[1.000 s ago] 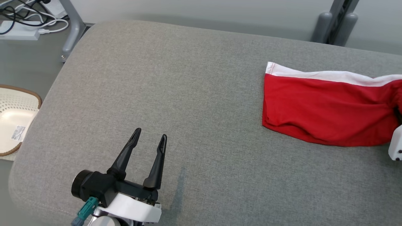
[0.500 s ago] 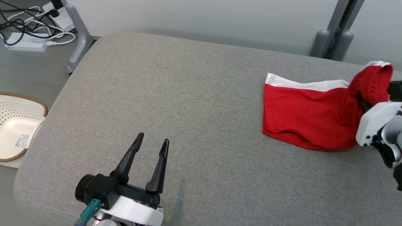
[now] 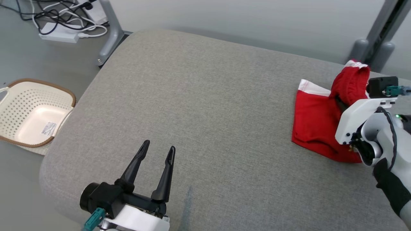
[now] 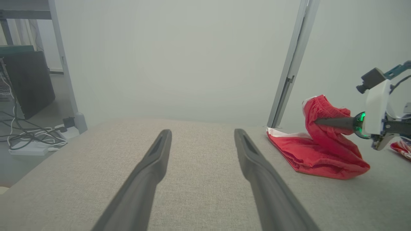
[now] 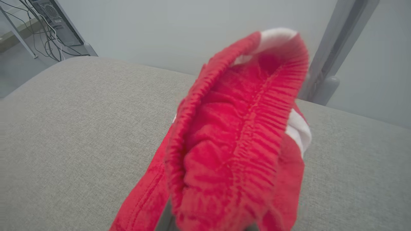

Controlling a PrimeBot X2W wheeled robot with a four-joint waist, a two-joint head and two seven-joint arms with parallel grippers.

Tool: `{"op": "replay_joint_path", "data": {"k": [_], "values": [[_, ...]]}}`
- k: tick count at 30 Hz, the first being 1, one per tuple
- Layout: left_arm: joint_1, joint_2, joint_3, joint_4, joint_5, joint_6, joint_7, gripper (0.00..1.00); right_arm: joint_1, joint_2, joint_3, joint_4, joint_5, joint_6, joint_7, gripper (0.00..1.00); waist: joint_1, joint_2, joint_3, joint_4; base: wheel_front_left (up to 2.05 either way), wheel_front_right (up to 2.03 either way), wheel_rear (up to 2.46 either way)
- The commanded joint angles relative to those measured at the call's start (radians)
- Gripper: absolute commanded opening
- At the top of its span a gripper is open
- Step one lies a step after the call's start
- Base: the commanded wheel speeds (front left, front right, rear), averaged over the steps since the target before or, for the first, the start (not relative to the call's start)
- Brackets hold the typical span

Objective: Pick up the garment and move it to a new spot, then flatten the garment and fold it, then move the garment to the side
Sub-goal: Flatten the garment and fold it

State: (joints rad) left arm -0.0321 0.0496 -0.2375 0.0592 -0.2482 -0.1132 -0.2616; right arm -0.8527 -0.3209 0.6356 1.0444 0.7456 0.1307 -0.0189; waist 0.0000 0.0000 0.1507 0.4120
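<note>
Red, with a white band along one hem, the soft cloth garment point(image 3: 316, 128) sat at the far right of the grey fabric-covered worktop point(image 3: 205, 96). Its lower part lay on the surface in a wrinkled, doubled heap, the white-edged hem towards the far side. Its gathered elastic waistband was raised off the surface, pinched in the right pincer point(image 3: 341, 104), whose dark fingers were closed tight on the cloth. In the left wrist view the garment point(image 4: 321, 157) draped down from the right pincer point(image 4: 321, 121) to the worktop point(image 4: 199, 179). In the right wrist view the ruffled waistband of the garment point(image 5: 231, 138) bunched close before the lens, with white trim at its top and right side.

The left pincer point(image 3: 159, 145) hovered over the near left part of the worktop with its fingers spread wide and nothing between them, well apart from the garment. In its own view the left pincer point(image 4: 202, 132) pointed along the worktop towards the wall.

The worktop's covering was a plain woven grey with rounded corners and a faint dark streak point(image 3: 189, 199) near its front edge. A pale grey wall point(image 3: 244, 14) stood behind it. On the grey floor point(image 3: 32, 57) to the left stood a cream perforated plastic basket point(image 3: 29, 99) with a brown rim. Farther back a white power strip point(image 3: 59, 33) lay among black and white cables point(image 3: 57, 12), beside a grey metal leg point(image 3: 110, 32). A grey upright post point(image 3: 382, 29) rose behind the garment.
</note>
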Motion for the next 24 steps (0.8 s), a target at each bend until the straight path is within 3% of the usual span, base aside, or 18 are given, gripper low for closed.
{"op": "replay_joint_path", "data": {"k": [1, 4, 7, 10, 19, 20, 21, 22, 24], "values": [[0.003, 0.003, -0.002, 0.001, -0.007, 0.003, -0.003, 1.0, -0.004, 0.006, 0.004, 0.011, 0.011, 0.0, 0.003, 0.0, 0.0, 0.0, 0.004, 0.019, 0.0, 0.0, 0.0], [0.002, 0.003, -0.01, 0.003, -0.012, 0.006, -0.003, 1.0, -0.009, 0.021, 0.01, 0.034, 0.022, 0.0, 0.008, 0.0, 0.0, 0.0, 0.012, 0.04, 0.0, 0.0, 0.0], [-0.005, 0.003, -0.018, 0.004, -0.02, 0.008, -0.003, 1.0, -0.014, 0.024, 0.02, 0.057, 0.03, 0.0, 0.007, 0.13, 0.0, 0.0, 0.022, 0.063, 0.0, 0.0, 0.0], [-0.013, 0.003, -0.025, 0.003, -0.028, 0.012, -0.003, 1.0, -0.018, 0.026, 0.026, 0.077, 0.038, 0.0, 0.003, 0.0, 0.0, 0.0, 0.032, 0.082, 0.0, 0.0, 0.0], [-0.021, 0.003, -0.043, 0.005, -0.042, 0.025, -0.003, 1.0, -0.031, 0.034, 0.052, 0.106, 0.054, 0.0, 0.003, 0.0, 0.0, 0.0, 0.051, 0.106, 0.0, 0.0, 0.0], [-0.022, 0.003, -0.045, 0.007, -0.044, 0.025, -0.003, 1.0, -0.034, 0.032, 0.054, 0.111, 0.056, 0.0, 0.003, 0.25, 0.0, 0.0, 0.053, 0.106, 0.0, 0.0, 0.0], [-0.024, 0.003, -0.047, 0.008, -0.045, 0.025, -0.003, 1.0, -0.039, 0.03, 0.057, 0.119, 0.053, 0.0, -0.005, 0.7, 0.0, 0.0, 0.053, 0.107, 0.0, 0.0, 0.0], [-0.025, 0.003, -0.048, 0.009, -0.046, 0.025, -0.003, 1.0, -0.042, 0.032, 0.059, 0.124, 0.051, 0.0, -0.009, 1.0, 0.0, 0.0, 0.053, 0.106, 0.0, 0.0, 0.0], [-0.028, 0.003, -0.048, 0.012, -0.047, 0.027, -0.003, 1.0, -0.046, 0.038, 0.065, 0.13, 0.048, 0.0, -0.027, 1.0, 0.0, 0.0, 0.052, 0.103, 0.0, 0.0, 0.0]]}}
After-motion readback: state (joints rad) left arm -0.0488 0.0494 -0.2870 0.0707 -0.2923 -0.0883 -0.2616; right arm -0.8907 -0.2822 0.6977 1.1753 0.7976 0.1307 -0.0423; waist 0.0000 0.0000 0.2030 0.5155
